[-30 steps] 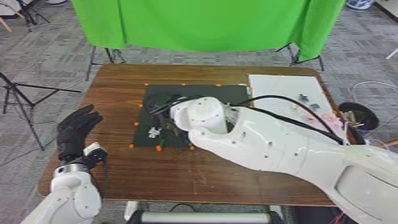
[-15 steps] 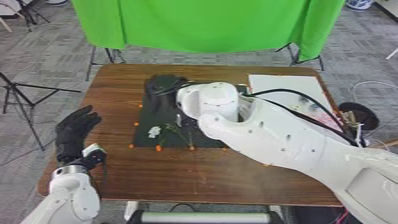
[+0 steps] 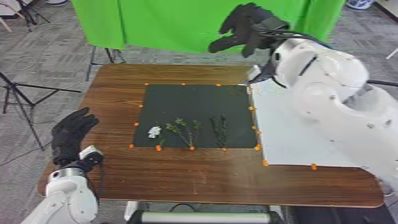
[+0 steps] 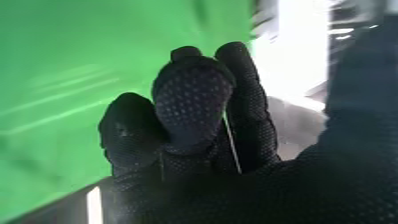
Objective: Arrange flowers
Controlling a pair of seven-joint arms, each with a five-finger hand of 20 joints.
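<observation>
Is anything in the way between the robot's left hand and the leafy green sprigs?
Yes, the white flower! It lies on the dark mat, between the left hand and the leafy green sprigs. It lies low, so the hand could probably go over it.

Green curtain [image 3: 191, 25], brown table [image 3: 115, 170], white flower [image 3: 154, 132].

Right hand [image 3: 255, 29] raised far forward, left hand [image 3: 67, 140] nearer, fingers relaxed.
</observation>
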